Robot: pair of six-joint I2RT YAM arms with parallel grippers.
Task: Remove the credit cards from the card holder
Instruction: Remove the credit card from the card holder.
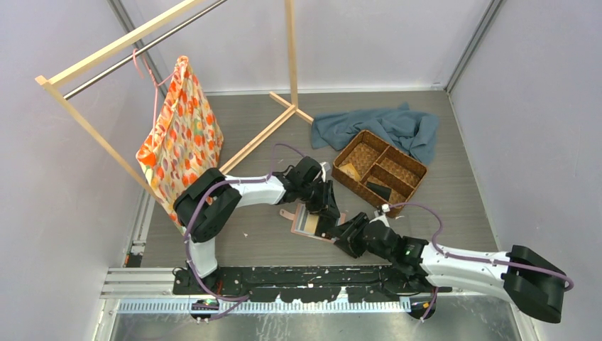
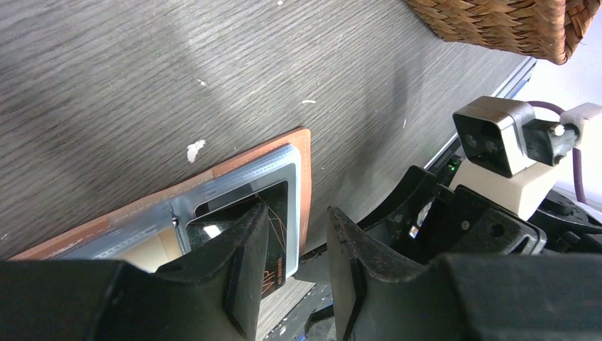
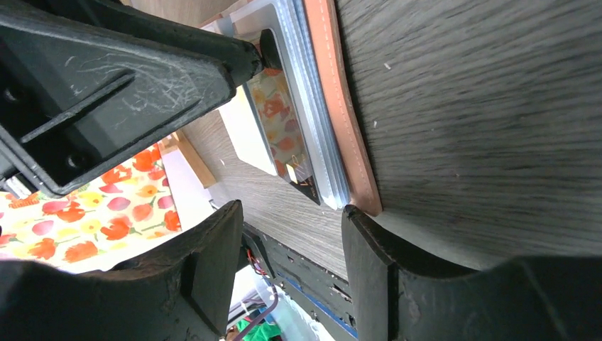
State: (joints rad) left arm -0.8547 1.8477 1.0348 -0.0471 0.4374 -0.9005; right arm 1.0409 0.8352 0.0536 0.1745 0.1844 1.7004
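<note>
Lying open at the middle of the table's point(image 1: 440, 206) near edge, the card holder point(image 1: 312, 226) is shown with a black card point(image 2: 278, 202) in its slots. One finger of the spread, empty left gripper point(image 2: 297, 213) is rested on that card; the right gripper point(image 3: 291, 209) is held released, empty, just beside the holder.

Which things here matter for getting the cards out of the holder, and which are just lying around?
For the job: card holder, black card in its slot, left tool, right tool, woven basket apparently holding a tan card and a dark card.
Just lying about: blue cloth, floral bag, wooden rack.
</note>
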